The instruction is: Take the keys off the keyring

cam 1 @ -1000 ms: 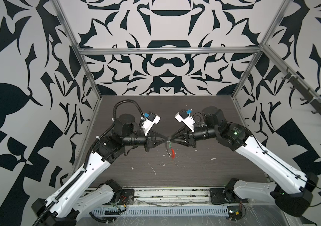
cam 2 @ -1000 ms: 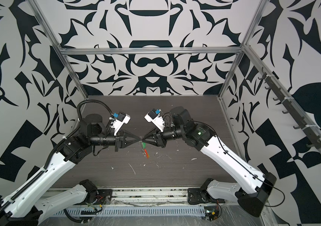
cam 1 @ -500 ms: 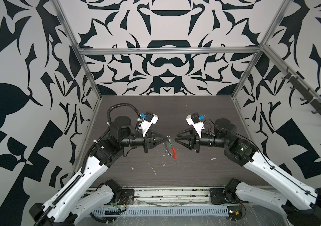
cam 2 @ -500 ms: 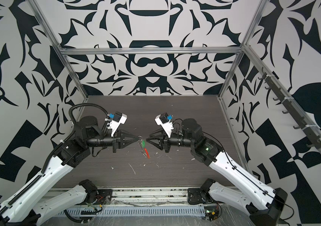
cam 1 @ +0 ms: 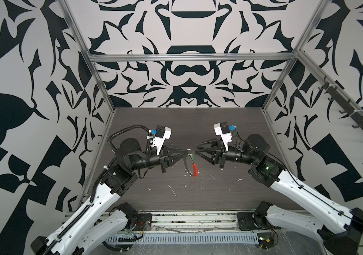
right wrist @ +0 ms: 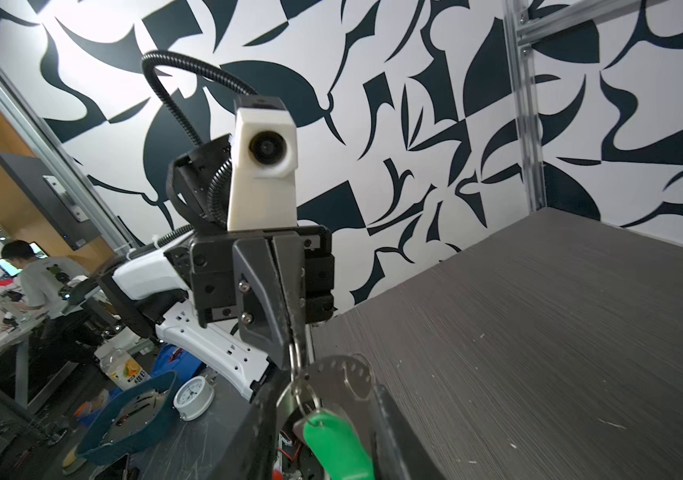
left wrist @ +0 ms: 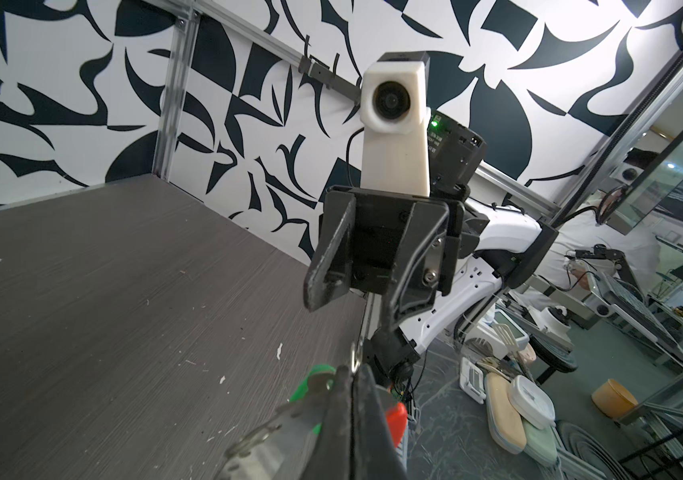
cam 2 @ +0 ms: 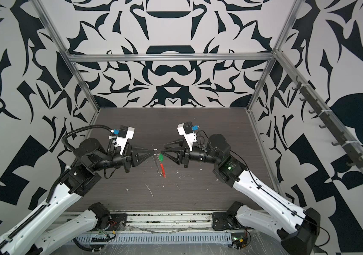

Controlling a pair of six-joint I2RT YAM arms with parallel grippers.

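change: a second ago both grippers met tip to tip at the ring. the right gripper (cam 1: 196, 148) has since backed off a little, swung more level, and spread its jaws to partly open; it holds nothing now. the left gripper (cam 1: 187, 151) has stayed pinched tight on the keyring (cam 1: 189, 150), with its jaws fully closed.

meaning: likely a regrasp. no key looks off yet. the green key (cam 1: 192, 157) still hangs from the ring. no yellow key can be made out in any view. the task reads as early, with the separation step not done.

where: the keyring is in mid air over the middle of the table (cam 1: 220, 132), at the left fingertips, with the right fingertips just beside it. the right wrist view shows the green key between the two right fingers (right wrist: 260, 428), so it looks lined up for a close on that key. whether they are touching cannot be told.

orientation: the pale perforated strip (cam 2: 158, 169) hangs down from the ring. its long axis runs from the ring toward the table, and in both top views it trends toward the near edge in a slight curve. the red end (cam 1: 194, 170) is the lowest part. it is unclear whether it rests on the table. the green key's loop end is up at the ring, and its long axis points down, roughly along the strip.
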